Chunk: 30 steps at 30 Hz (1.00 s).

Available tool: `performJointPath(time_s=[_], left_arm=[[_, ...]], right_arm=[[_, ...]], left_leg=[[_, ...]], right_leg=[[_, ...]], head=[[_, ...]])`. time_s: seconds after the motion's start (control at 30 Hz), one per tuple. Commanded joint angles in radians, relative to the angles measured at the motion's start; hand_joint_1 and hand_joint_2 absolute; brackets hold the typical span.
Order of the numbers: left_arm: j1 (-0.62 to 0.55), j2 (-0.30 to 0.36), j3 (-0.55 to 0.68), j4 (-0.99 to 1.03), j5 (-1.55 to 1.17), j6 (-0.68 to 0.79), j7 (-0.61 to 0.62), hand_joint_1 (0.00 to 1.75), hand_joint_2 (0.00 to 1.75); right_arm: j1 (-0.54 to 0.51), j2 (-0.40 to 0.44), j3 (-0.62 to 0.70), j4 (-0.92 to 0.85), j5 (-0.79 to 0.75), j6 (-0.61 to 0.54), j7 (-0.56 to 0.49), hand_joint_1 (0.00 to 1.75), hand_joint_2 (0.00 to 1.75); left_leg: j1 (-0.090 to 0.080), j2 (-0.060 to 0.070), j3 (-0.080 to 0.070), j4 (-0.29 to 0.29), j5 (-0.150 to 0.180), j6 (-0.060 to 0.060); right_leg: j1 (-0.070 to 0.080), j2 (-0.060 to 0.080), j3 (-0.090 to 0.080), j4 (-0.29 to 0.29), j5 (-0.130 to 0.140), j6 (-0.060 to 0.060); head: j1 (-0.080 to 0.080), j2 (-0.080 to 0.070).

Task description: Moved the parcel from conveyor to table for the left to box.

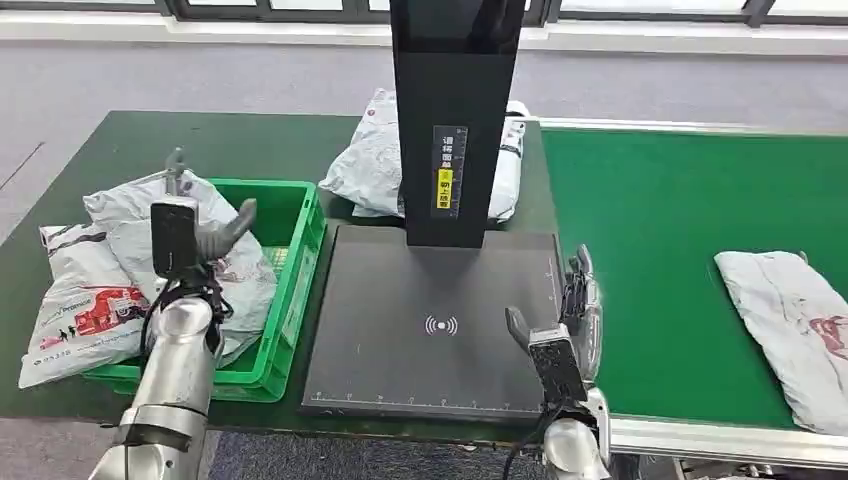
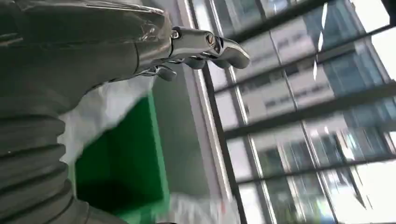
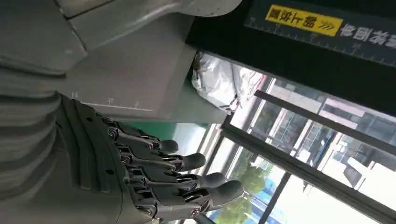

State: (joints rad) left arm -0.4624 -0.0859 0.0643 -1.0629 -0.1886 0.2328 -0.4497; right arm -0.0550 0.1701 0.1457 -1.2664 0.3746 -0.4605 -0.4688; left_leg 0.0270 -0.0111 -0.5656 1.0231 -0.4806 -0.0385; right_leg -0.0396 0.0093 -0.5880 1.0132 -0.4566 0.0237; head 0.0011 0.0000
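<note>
Your left hand (image 1: 200, 235) hovers empty, fingers spread, over the green crate (image 1: 295, 260); right hand (image 1: 570, 320) is open beside the conveyor (image 1: 650, 230), parcel (image 1: 790, 320) far right.

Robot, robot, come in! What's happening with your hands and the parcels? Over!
Left robot hand open, raised over green plastic crate. Right robot hand open, empty, beside black scanner pad. Grey plastic parcel waiting on green conveyor belt. Nothing blocking.

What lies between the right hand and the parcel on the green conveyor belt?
In the head view, only bare green belt separates the right hand from the parcel; nothing else rests there.
</note>
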Motion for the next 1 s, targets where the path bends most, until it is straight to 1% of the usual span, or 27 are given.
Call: performJointPath(time_s=[0.03,0.07,0.2,0.23,0.3,0.37,0.43,0.5,0.57,0.6,0.67,0.73,1.0], left_arm=[[0.106,-0.061,-0.237,0.042,0.049,-0.065,-0.027,0.00,1.75],[0.099,-0.054,-0.240,0.043,0.056,-0.065,-0.026,0.00,1.75],[0.096,-0.040,-0.246,0.031,0.068,-0.073,-0.015,0.00,1.75],[0.101,-0.047,-0.273,0.043,0.052,-0.084,-0.013,0.00,1.75],[0.094,-0.076,-0.303,0.091,0.056,-0.093,-0.025,0.00,1.75],[0.077,-0.096,-0.344,0.141,0.020,-0.055,-0.039,0.00,1.75],[0.053,-0.131,-0.374,0.213,0.013,-0.022,-0.047,0.00,1.75],[0.040,-0.155,-0.385,0.258,0.025,0.002,-0.044,0.00,1.75],[0.018,-0.159,-0.434,0.320,-0.042,0.090,-0.040,0.00,1.75],[0.008,-0.161,-0.445,0.349,-0.063,0.120,-0.034,0.00,1.75],[-0.006,-0.175,-0.435,0.406,-0.047,0.145,-0.047,0.00,1.75],[-0.009,-0.185,-0.427,0.422,-0.048,0.197,-0.084,0.00,1.75],[-0.012,-0.188,-0.422,0.418,-0.037,0.199,-0.092,0.00,1.75]], right_arm=[[-0.129,-0.024,0.035,0.197,-0.015,-0.001,0.004,0.00,1.75],[-0.125,-0.025,0.037,0.192,-0.015,-0.002,0.004,0.00,1.75],[-0.119,-0.029,0.043,0.185,-0.011,-0.007,0.006,0.00,1.75],[-0.122,-0.027,0.054,0.181,-0.013,0.000,0.005,0.00,1.75],[-0.122,-0.027,0.088,0.169,-0.026,0.034,-0.004,0.00,1.75],[-0.123,-0.022,0.120,0.164,-0.031,0.061,-0.006,0.00,1.75],[-0.132,-0.019,0.147,0.184,-0.010,0.047,0.024,0.00,1.75],[-0.132,-0.021,0.150,0.207,-0.014,0.038,0.035,0.00,1.75],[-0.135,-0.019,0.138,0.237,-0.027,0.038,0.042,0.00,1.75],[-0.137,-0.018,0.134,0.249,-0.025,0.029,0.037,0.00,1.75],[-0.141,-0.015,0.132,0.274,-0.029,0.033,0.029,0.00,1.75],[-0.150,-0.013,0.135,0.302,0.000,-0.010,0.028,0.00,1.75],[-0.156,-0.017,0.130,0.309,0.004,-0.018,0.026,0.00,1.75]], left_leg=[[-0.001,-0.001,0.002,-0.003,0.001,0.003],[-0.001,-0.002,0.000,-0.001,0.001,0.002],[0.000,-0.002,0.001,-0.002,0.001,0.003],[0.000,0.000,0.000,-0.001,0.001,0.002],[0.000,-0.001,0.000,-0.003,0.002,0.003],[-0.001,-0.002,0.000,-0.003,0.002,0.003],[-0.001,-0.004,-0.001,-0.002,0.003,0.004],[0.000,-0.004,-0.001,-0.002,0.002,0.004],[0.000,-0.004,-0.001,-0.004,0.004,0.005],[0.000,-0.005,-0.001,-0.002,0.002,0.004],[0.000,-0.005,-0.001,-0.001,0.002,0.003],[0.000,-0.004,0.000,-0.003,0.003,0.004],[0.000,-0.002,-0.002,-0.001,0.001,0.003]], right_leg=[[0.000,-0.003,0.002,-0.003,0.001,-0.003],[0.000,-0.004,0.000,-0.001,0.000,-0.002],[0.001,-0.003,0.002,-0.003,0.001,-0.003],[0.001,-0.001,0.000,-0.001,0.001,-0.002],[0.001,-0.002,0.001,-0.002,0.001,-0.003],[0.001,-0.003,0.001,-0.002,0.001,-0.003],[0.001,-0.006,0.001,-0.003,0.001,-0.003],[0.001,-0.006,0.001,-0.002,0.001,-0.002],[0.001,-0.006,0.002,-0.005,0.003,-0.004],[0.001,-0.007,0.002,-0.003,0.001,-0.003],[0.001,-0.006,0.002,-0.002,0.001,-0.002],[0.001,-0.006,0.002,-0.004,0.002,-0.004],[0.001,-0.004,0.000,-0.001,0.001,-0.002]], head=[[0.000,0.000],[0.000,0.000],[0.000,0.000],[0.000,0.000],[0.000,0.000],[0.000,0.000],[0.000,0.000],[0.000,0.000],[0.000,0.000],[0.000,0.000],[0.000,0.000],[0.000,0.000],[0.000,0.000]])
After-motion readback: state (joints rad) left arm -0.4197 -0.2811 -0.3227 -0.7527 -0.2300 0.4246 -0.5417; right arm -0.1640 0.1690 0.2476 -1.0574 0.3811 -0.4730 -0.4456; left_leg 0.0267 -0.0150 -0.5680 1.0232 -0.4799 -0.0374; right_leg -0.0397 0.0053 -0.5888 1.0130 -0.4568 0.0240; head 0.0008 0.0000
